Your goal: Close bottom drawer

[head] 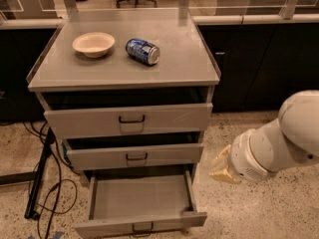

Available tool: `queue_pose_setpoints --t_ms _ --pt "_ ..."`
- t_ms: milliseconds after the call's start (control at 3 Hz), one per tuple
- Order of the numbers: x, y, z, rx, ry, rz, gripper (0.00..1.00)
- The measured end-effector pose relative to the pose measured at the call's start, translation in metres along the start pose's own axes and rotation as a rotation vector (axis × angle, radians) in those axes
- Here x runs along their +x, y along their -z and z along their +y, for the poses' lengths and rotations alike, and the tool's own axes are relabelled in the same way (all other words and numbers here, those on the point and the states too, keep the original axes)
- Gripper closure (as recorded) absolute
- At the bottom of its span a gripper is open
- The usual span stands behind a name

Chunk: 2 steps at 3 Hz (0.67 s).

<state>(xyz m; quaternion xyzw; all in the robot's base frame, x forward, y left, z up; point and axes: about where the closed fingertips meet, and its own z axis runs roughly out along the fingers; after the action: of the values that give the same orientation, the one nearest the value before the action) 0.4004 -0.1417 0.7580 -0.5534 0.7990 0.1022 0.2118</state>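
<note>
The drawer [140, 201] is pulled far out, nothing closed yet; the tool [220, 167], grip unreadable, hangs just right of it.

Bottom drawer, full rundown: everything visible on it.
The bottom drawer is grey metal, pulled well out of the cabinet at floor level. Its bare floor, side walls and front panel show; a small black wire handle sits mid-front. Nothing touches it; the end effector hangs to its right in view, apart.
</note>
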Motion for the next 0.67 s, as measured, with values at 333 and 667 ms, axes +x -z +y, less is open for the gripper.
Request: queue_pose_setpoints --t_ms 333,667 --pt "0.015 -0.032 0.01 -0.028 -0.03 -0.002 1.0" --pt "0.032 -0.082 0.026 -0.074 -0.049 -0.053 1.0"
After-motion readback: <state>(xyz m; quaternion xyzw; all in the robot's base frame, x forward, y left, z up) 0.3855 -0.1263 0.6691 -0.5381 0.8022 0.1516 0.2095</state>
